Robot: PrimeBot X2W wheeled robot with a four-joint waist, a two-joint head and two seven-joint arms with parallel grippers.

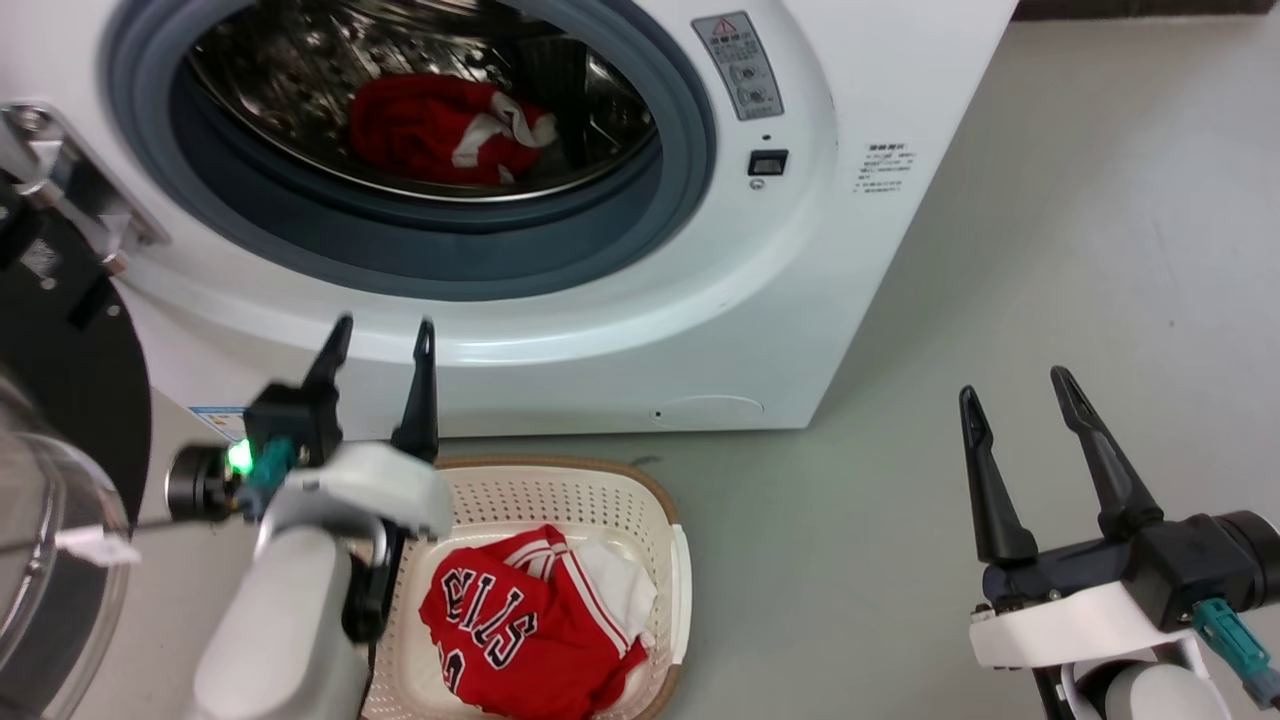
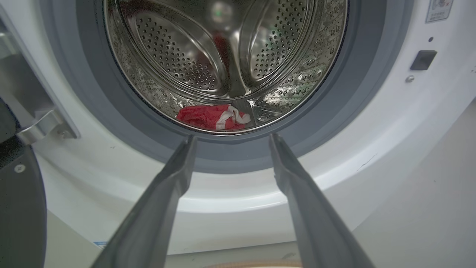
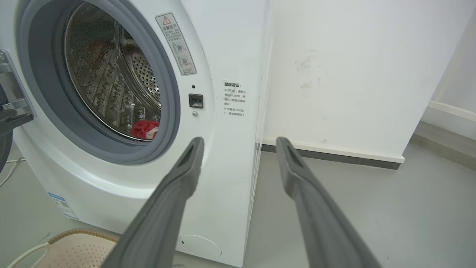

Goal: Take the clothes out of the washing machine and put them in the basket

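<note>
**Head view.**
- Washing machine (image 1: 880, 250): white front-loader. The porthole is uncovered and the door (image 1: 60, 420) stands open at the left.
- Red garment (image 1: 430, 130): 1 item with white trim, seen bunched on the bottom of the drum (image 1: 300, 70), close to its front lip.
- Basket (image 1: 560, 490): set on the floor (image 1: 1000, 250), just in front of the machine's base.
- Jersey (image 1: 520, 630): 1 red item with white block letters, lying in the near half of the basket. A white piece is seen at its right edge.
- Left gripper (image 1: 386, 325): held above the basket's far left corner. Its 2 fingers are spread and empty.
- Right gripper (image 1: 1013, 383): held over the floor, well apart from the basket's right side. Its 2 fingers are parted and nothing is held.

**Left wrist view.**
- The 2 fingers are seen apart, pointed at the lower arc of the grey gasket (image 2: 93, 93).
- The red garment is seen just beyond the tips, at the bottom front edge of the drum.

**Right wrist view.**
- The 2 fingers are seen apart, directed at the machine's right front edge and the wall (image 3: 334, 74).
- The red garment is seen at the drum's lower edge.
- A warning label (image 3: 176, 44) is fixed beside the porthole.
- 1 corner of the basket is seen on the floor by the machine's base.
</note>
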